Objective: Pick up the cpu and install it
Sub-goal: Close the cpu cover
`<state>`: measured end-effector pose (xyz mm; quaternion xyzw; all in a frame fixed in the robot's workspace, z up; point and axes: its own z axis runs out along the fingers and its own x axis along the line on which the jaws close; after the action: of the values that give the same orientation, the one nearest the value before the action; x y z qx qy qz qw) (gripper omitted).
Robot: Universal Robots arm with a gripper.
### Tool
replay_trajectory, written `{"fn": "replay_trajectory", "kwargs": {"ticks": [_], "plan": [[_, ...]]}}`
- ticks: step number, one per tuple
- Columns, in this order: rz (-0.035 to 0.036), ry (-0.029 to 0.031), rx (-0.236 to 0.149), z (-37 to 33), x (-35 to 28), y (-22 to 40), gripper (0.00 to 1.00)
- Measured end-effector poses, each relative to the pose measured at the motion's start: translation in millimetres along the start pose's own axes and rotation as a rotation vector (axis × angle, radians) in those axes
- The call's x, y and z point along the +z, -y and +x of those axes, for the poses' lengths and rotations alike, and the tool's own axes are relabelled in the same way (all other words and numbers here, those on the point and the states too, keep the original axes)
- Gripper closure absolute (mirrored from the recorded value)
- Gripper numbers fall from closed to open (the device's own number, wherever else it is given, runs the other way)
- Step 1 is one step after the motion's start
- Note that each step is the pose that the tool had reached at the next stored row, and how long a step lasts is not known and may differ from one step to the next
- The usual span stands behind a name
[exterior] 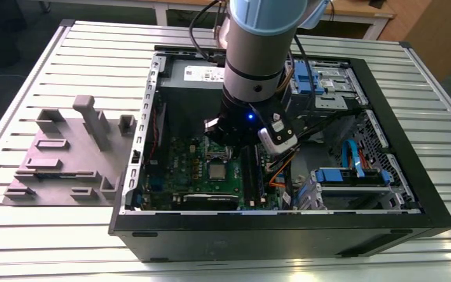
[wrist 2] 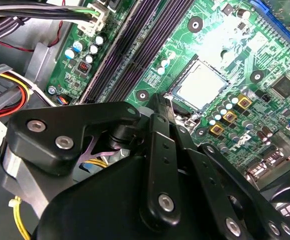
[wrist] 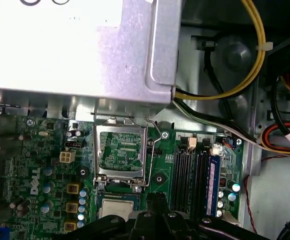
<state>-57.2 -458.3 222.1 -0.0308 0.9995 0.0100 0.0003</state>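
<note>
The cpu point(wrist 2: 203, 86), a small silvery square, lies flat in its socket on the green motherboard point(wrist 2: 219, 30) inside the open computer case. It also shows in the first wrist view point(wrist: 116, 209) and the exterior view point(exterior: 218, 171). The socket's metal frame point(wrist: 120, 152) stands flipped open beside it, with the wire lever point(wrist: 153, 150) raised along its edge. My gripper point(wrist: 157, 199) hangs just above the board at the cpu's edge, close to the memory slots point(wrist: 189, 170). Its black fingers point(wrist 2: 158, 107) are shut together with nothing between them.
The grey power-supply box point(wrist: 75, 45) overhangs the board close to the socket. Yellow and black cables point(wrist: 249, 65) run beside the memory slots. Blue drive bays point(exterior: 351, 176) fill the case at the exterior view's right. A grey plastic fixture point(exterior: 69, 153) sits outside the case at the exterior view's left.
</note>
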Motion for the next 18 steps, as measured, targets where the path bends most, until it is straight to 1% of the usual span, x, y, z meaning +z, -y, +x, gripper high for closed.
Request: {"fn": "replay_trajectory", "kwargs": {"ticks": [3,5,10,15,16,18], "plan": [[0.0000,-0.0001,-0.006,0.0,0.2,0.0,0.90],[-0.0002,-0.0005,-0.033,-0.1,0.7,0.0,0.90],[0.0001,-0.0025,-0.117,-0.2,2.0,0.1,0.90],[-0.0002,-0.0034,-0.173,-2.4,2.3,0.2,0.90],[-0.0003,-0.0035,-0.180,-2.6,2.4,0.2,0.90],[-0.0003,-0.0035,-0.181,-2.6,2.4,0.2,0.90]]}}
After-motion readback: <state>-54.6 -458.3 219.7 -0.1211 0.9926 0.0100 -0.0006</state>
